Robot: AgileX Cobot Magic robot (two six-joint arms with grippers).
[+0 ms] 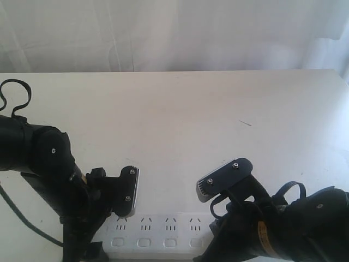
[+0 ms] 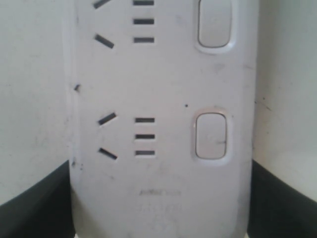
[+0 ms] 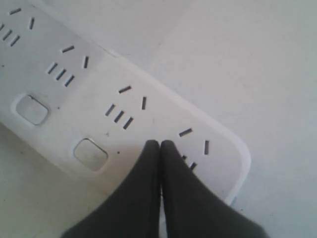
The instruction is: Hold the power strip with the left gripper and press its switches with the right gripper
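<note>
Left gripper (image 2: 161,198) clamps the power strip (image 1: 163,232) crosswise. Right gripper (image 3: 160,145), closed and empty, sits beside a switch (image 3: 90,154) at its right end.

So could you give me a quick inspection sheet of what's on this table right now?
Surface: white table, one tiny dark mark.
Job's things: power strip lying flat; switches in a row along it.
Clutter: nothing seen.
Grippers: left gripper, fingers against both long edges of the strip; right gripper shut, tips over the strip near its end sockets, contact unclear.
Cables: black cable loops on both arms; strip's cord not in view.
Surroundings: white curtain behind the table.
</note>
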